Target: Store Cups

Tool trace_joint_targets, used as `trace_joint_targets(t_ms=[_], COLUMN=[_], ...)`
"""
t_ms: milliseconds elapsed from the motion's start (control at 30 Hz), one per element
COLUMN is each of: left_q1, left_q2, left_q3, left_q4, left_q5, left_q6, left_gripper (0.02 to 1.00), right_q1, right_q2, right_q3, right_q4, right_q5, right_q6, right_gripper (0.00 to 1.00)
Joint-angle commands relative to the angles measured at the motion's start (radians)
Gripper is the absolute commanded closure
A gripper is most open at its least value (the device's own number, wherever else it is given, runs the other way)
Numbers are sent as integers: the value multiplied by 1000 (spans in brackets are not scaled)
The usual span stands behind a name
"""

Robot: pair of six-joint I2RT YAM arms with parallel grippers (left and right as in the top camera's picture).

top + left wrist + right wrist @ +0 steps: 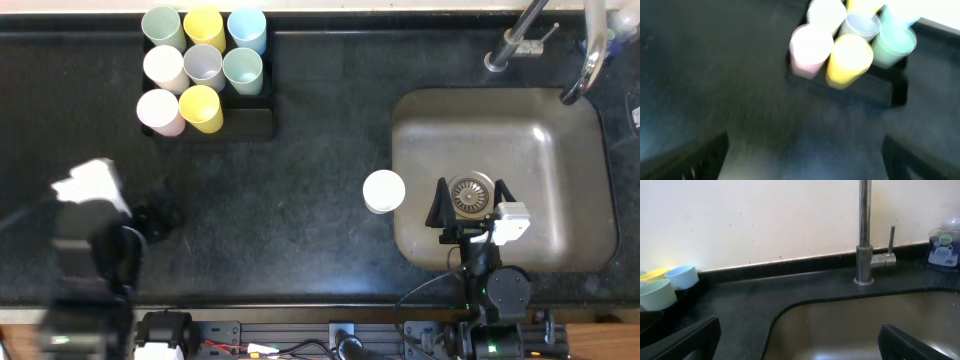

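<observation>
Gaping over the sink (560, 130), the right gripper (470, 200) holds nothing; the left gripper (805, 160), spread too, faces the cup rack (890, 92). Best bet: bring the right one across to the white cup (384, 191) just beside the sink, pinching its rim squarely. Top view places that cup; right wrist view offers the faucet (863, 230).

We've got a wide open stretch of dark tabletop (300, 150) through the middle, so there's loads of room to pass there. At the far left, the tray (255, 125) is packed close with cups (203, 65), and only its near corner slot on the sink side is bare. A lone white cup (384, 191) stands right at the left rim of the sink (560, 130). The faucet (515, 40) blocks the back edge. The right end effector (470, 200) hangs over the sink's middle.
</observation>
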Motion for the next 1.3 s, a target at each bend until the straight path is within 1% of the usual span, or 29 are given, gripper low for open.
trace_joint_targets(t_ms=[33,100,167,233,333,433,567,733,1300], left_q1=[-7,-7,-7,-7,-7,-7,-8,-7,-7], left_q2=[-193,-265,-325,-383,-471,-543,-560,-560,-560], left_q3=[-380,-503,-584,-629,-661,-681,-711,-735,-735], left_q4=[426,663,837,912,874,754,643,680,681], left_q5=[105,142,154,154,154,151,149,150,159], left_q6=[182,193,232,280,340,375,379,402,401], left_gripper=[20,20,20,23,20,20,20,20,23], right_q1=[-6,-6,-6,-6,-6,-6,-6,-6,-6], right_q2=[-8,-8,-8,-8,-8,-8,-8,-8,-8], right_q3=[-13,-13,-13,-13,-13,-13,-13,-13,-13], right_q4=[5,5,5,5,5,5,5,5,5], right_q5=[-7,-7,-7,-7,-7,-7,-7,-7,-7], right_q6=[4,4,4,4,4,4,4,4,4], right_gripper=[3,5,3,3,3,3,7,3,5])
